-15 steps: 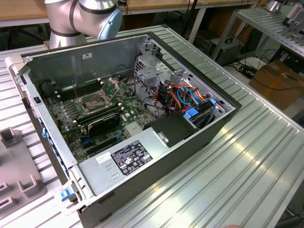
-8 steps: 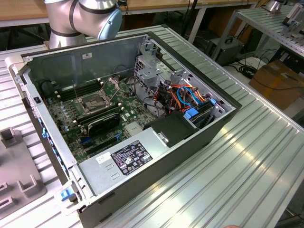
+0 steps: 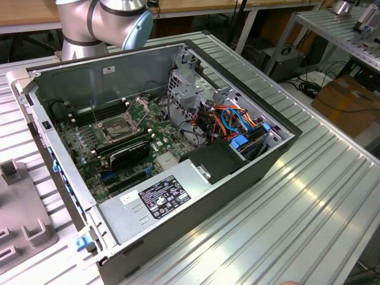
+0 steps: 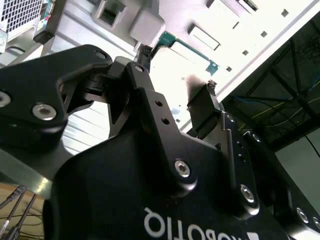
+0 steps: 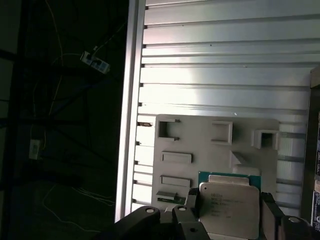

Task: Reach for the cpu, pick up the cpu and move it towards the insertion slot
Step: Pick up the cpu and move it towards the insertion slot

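- cpu [image 5: 230, 207]: pale square chip with a green edge, lying flat on the grey fixture plate [image 5: 190, 135], on the part of the plate nearest the pincer; not lifted as far as I can judge.
- pincer [image 5: 227, 215]: jaws spread wide, one finger on each side of the cpu in the first wrist view. Contact can't be confirmed; looks like bracketing, not clamped.
- second wrist view: both black fingers [image 4: 207, 100] stand apart over the bright plate, green chip corner [image 4: 165, 37] visible beyond them.
- fixture plate sits on the ribbed aluminium desk [image 5: 225, 55], close to the desk's edge rail.
- insertion slot [image 3: 117, 126]: silver frame standing open, dark centre, on the motherboard inside the open computer case [image 3: 249, 172], well apart from the fixture plate.
- robot arm [image 3: 104, 21] rises behind the case's far wall in the exterior view.
- Progress, my read: reach essentially done. Grasp, lift and the transfer toward the insertion slot all remain.
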Controlling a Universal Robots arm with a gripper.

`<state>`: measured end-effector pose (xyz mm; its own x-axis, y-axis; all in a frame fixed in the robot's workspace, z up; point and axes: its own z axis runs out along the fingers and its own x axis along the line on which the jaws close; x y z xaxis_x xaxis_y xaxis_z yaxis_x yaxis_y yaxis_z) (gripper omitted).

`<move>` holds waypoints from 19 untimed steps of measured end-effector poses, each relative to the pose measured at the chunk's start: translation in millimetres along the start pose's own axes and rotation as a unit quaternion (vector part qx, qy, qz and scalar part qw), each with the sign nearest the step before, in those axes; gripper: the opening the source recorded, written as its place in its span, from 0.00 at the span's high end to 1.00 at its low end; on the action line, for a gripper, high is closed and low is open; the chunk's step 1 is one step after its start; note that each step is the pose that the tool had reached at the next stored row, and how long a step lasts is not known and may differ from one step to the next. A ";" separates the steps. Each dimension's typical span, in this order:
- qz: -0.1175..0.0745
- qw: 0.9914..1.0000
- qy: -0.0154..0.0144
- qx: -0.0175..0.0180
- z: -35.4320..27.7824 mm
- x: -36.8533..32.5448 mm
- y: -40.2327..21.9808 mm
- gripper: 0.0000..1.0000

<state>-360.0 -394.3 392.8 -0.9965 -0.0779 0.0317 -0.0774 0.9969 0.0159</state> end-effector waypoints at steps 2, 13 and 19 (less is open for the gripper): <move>0.000 1.000 0.000 0.000 -0.2 -5.4 -0.1 0.45; 0.000 1.000 0.000 0.000 -0.4 -13.0 -0.5 0.45; 0.000 1.000 0.000 0.000 -0.7 -23.1 -1.1 0.45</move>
<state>-336.9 -393.6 392.8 -0.9965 -0.0778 0.0316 -0.0774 0.9969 0.0159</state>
